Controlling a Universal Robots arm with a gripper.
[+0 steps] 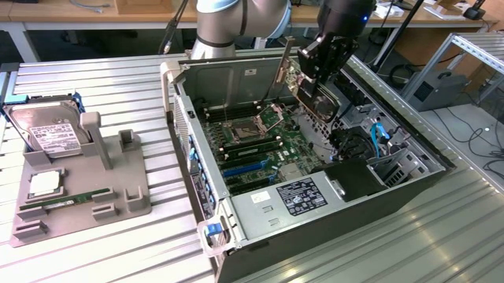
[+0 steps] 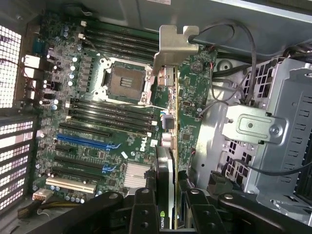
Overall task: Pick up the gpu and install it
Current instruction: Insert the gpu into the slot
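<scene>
On the exterior view's left, a grey holder (image 1: 118, 206) carries a hard drive (image 1: 51, 135) and a memory stick (image 1: 67, 202), well apart from the work. Further right, above the open computer case (image 1: 236, 236) and its motherboard (image 1: 252, 147), the gripper (image 1: 315, 73) hangs with its fingers closed on the gpu (image 1: 315, 103). The card hangs upright beneath it, silver bracket (image 2: 175, 44) at one end. Judged light, stiff and fragile, the card is best pinched by its edges, clear of the components.
</scene>
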